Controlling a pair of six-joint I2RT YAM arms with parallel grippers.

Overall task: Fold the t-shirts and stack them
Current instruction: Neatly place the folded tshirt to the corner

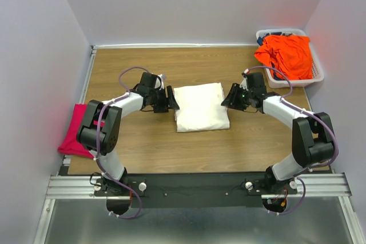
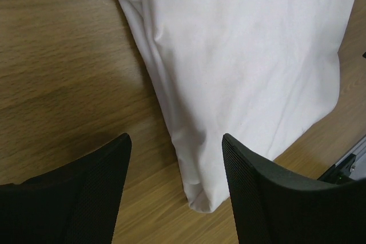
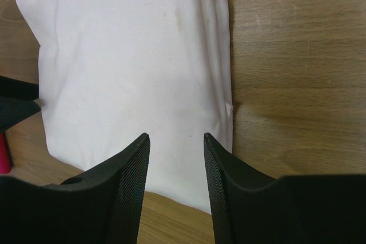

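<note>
The cream-white t-shirt (image 1: 200, 107) lies folded into a rectangle at the middle of the table. My left gripper (image 1: 170, 102) stands open at its left edge, holding nothing; in the left wrist view the folded shirt (image 2: 240, 72) has a corner between the open gripper (image 2: 176, 138) fingers. My right gripper (image 1: 230, 96) is open at the shirt's right edge; in the right wrist view the shirt (image 3: 131, 72) lies under the open gripper (image 3: 176, 136). The orange t-shirt (image 1: 286, 54) is bunched in the basket. The magenta-pink t-shirt (image 1: 75, 131) lies at the table's left edge.
A white plastic lattice basket (image 1: 316, 76) stands at the back right corner. Grey walls close in the table on three sides. A metal rail (image 1: 194, 186) with the arm bases runs along the near edge.
</note>
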